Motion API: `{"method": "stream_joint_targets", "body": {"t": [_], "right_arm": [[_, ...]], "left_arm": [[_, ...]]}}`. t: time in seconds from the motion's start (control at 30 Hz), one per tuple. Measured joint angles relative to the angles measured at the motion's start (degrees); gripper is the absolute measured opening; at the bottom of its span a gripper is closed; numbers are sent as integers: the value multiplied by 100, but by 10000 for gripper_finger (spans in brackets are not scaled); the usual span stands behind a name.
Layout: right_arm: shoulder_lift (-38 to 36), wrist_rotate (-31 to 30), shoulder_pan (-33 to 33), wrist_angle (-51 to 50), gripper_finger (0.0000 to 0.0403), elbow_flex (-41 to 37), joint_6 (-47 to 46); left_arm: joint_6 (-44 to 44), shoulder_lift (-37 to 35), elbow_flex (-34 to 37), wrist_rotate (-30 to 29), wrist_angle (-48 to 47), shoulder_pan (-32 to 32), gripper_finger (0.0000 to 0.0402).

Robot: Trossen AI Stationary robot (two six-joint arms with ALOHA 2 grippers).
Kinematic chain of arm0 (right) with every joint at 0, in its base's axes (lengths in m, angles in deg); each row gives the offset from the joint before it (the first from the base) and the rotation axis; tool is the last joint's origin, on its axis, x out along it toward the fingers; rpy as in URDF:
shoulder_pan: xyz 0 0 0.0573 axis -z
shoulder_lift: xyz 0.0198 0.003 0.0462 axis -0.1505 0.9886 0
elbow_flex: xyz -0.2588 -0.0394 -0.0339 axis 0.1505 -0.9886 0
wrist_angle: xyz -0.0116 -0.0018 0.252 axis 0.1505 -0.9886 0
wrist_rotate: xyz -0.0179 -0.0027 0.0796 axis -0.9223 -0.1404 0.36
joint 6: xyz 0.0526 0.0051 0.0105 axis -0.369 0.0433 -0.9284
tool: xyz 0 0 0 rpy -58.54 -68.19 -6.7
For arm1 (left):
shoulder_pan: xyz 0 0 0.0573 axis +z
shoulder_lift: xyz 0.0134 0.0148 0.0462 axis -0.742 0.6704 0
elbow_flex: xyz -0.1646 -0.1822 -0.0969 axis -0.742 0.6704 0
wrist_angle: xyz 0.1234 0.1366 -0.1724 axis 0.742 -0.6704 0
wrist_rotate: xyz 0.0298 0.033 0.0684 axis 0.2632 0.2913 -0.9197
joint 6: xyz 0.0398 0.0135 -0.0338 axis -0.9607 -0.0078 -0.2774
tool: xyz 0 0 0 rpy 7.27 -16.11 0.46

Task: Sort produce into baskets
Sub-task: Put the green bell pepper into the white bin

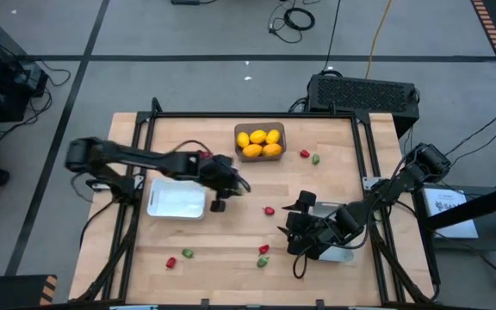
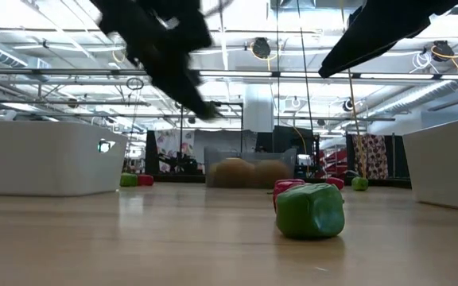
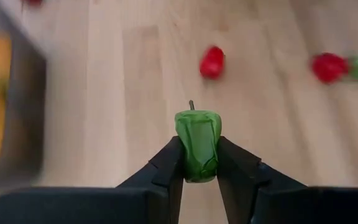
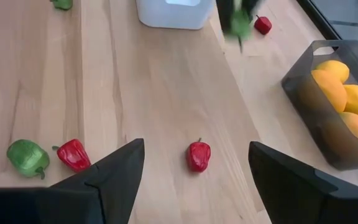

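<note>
My left gripper is shut on a small green pepper, above the table between the white basket and the dark basket that holds several yellow-orange fruits. It also shows in the right wrist view. My right gripper is open and empty over the table's right middle, its fingers standing wide to either side of a red piece that lies on the wood below. A second white basket lies partly hidden under the right arm. My left gripper pinches the green pepper by its two opposite sides between its two fingers, at the end away from the stem. The stem points away from the gripper, along the fingers. The pepper is lifted clear of the table.
Loose pieces lie on the wood: a red and green pair at the near middle, another pair near left, and a pair beside the dark basket. In the low view a green piece lies closest. A black frame edges the table.
</note>
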Motion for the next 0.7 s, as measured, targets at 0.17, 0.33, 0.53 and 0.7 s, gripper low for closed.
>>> {"method": "stream_joint_targets", "body": {"t": [0.17,0.33,0.53,0.7], "right_arm": [[0,2,0,37,279,0,-4],[0,2,0,87,279,0,16],[0,2,47,129,279,0,263],[0,5,172,147,279,-1,453]], "left_arm": [[1145,-1139,0,0,-1971,-321,89],[2484,-1828,0,-410,-3331,-677,89],[3309,-2003,2,-923,-4150,-1068,89],[3743,-1954,4,-949,-4383,-1305,89]]}}
